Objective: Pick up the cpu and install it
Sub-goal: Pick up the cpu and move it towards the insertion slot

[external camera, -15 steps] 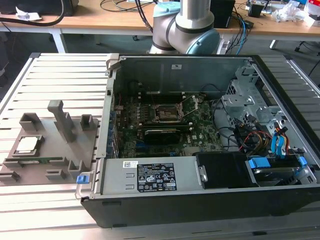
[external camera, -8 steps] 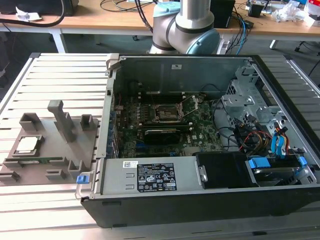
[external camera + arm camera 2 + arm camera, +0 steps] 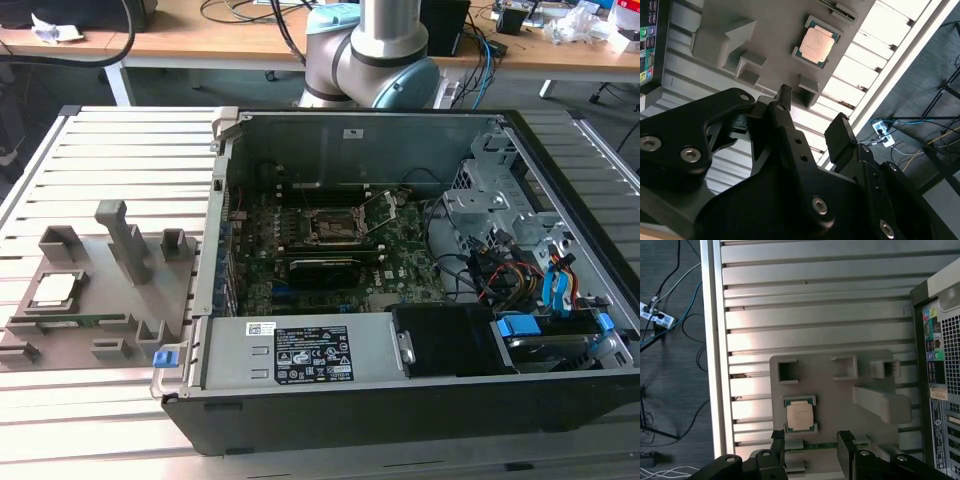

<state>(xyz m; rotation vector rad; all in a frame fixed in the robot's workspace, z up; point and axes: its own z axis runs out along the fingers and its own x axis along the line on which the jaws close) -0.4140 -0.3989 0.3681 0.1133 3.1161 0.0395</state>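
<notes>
**Out of my sight**

My arm (image 3: pixel 385 40) runs off the exterior view's upper edge. In the first wrist view the frame edge cuts the gripper (image 3: pixel 811 436). In the second wrist view the gripper hides part of the fixture plate (image 3: pixel 775 25).

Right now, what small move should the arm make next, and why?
Probably bring the open gripper down over the cpu: the chip lies untouched on the grey fixture plate, and the fingers are apart, empty, short of it.

arm (image 3: pixel 380 50): upright | gripper (image 3: pixel 811 445): 2 fingers spread apart, empty
</notes>
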